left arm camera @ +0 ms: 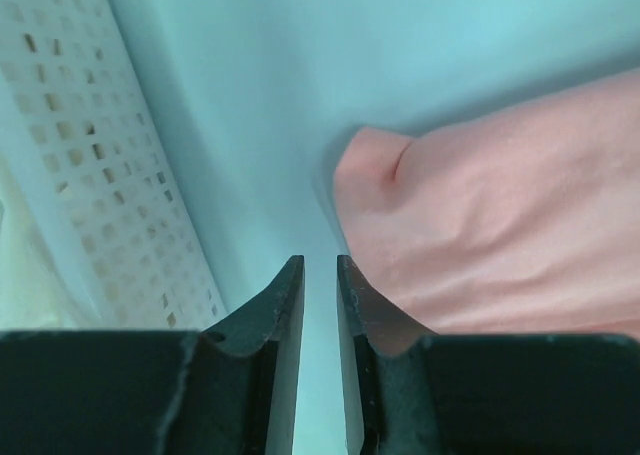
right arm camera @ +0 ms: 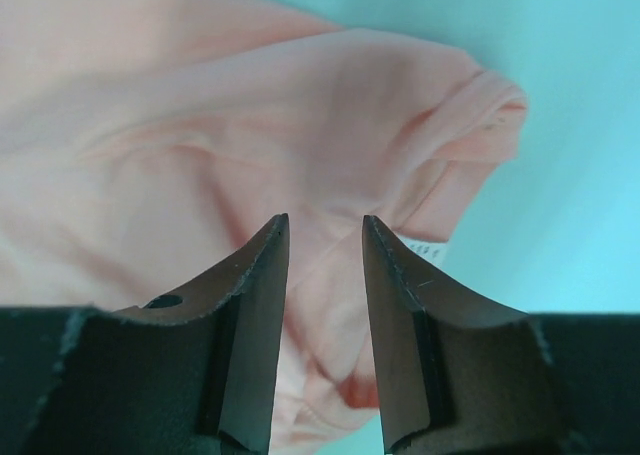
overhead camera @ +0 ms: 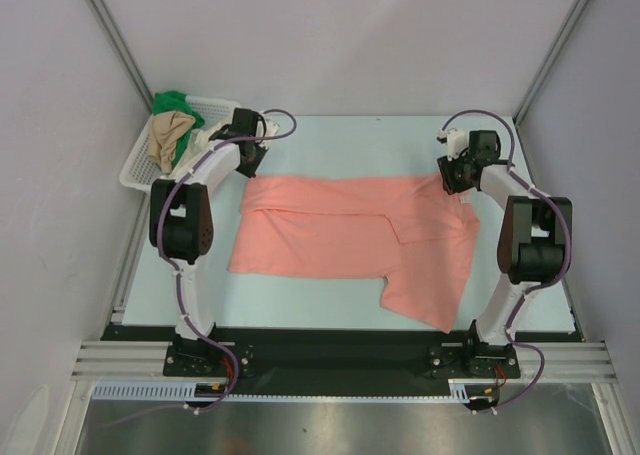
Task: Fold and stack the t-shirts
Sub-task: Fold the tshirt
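Observation:
A salmon-pink t-shirt (overhead camera: 350, 235) lies partly folded across the middle of the table, with one flap hanging toward the front right. My left gripper (overhead camera: 250, 157) hovers at its far left corner. In the left wrist view that gripper (left arm camera: 320, 260) is narrowly open with only bare table between the fingers, and the shirt's corner (left arm camera: 480, 235) lies just to the right. My right gripper (overhead camera: 452, 180) is at the shirt's far right corner. In its wrist view it (right arm camera: 325, 218) stands open above the collar area (right arm camera: 470, 125), gripping nothing. A green t-shirt (overhead camera: 172, 102) and a tan t-shirt (overhead camera: 168, 135) sit in the basket.
A white lattice basket (overhead camera: 135, 175) stands at the back left, close beside my left arm; its wall (left arm camera: 90, 175) fills the left of the left wrist view. White walls and metal frame posts enclose the pale blue table (overhead camera: 340, 140).

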Controlling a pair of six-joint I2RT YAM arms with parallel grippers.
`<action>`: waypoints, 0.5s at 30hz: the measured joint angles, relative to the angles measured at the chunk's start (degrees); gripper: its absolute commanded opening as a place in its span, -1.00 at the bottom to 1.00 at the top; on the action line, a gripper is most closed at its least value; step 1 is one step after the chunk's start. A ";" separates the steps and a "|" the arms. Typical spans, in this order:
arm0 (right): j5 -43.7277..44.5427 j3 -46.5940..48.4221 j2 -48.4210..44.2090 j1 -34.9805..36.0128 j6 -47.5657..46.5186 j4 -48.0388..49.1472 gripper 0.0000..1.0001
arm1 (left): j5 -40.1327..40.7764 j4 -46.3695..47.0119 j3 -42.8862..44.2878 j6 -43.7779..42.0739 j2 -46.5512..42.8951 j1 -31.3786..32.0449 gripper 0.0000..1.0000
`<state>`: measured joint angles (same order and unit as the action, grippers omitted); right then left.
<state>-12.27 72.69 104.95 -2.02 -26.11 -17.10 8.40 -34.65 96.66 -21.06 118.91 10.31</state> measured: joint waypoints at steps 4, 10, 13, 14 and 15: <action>0.90 4.09 4.35 -2.10 0.28 0.74 -0.19 | 0.02 -0.22 1.40 0.02 3.50 0.00 -0.53; 1.92 11.85 11.19 -4.59 0.66 2.49 -0.19 | 0.90 -1.11 1.68 0.04 8.00 0.04 -0.54; 2.32 14.51 13.79 -5.09 0.63 2.71 -0.19 | 1.14 -1.07 2.27 0.04 8.44 0.00 -0.54; 2.36 15.30 14.69 -5.09 0.63 2.73 -0.21 | 1.57 -1.14 2.67 0.02 8.79 0.00 -0.55; 2.34 15.98 15.58 -5.07 0.61 2.73 -0.22 | 1.81 -1.14 2.91 0.02 9.01 0.00 -0.55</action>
<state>-9.93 88.66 120.53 -7.09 -25.50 -14.37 10.22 -35.79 99.57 -21.04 127.92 10.31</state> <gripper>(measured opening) 0.403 0.230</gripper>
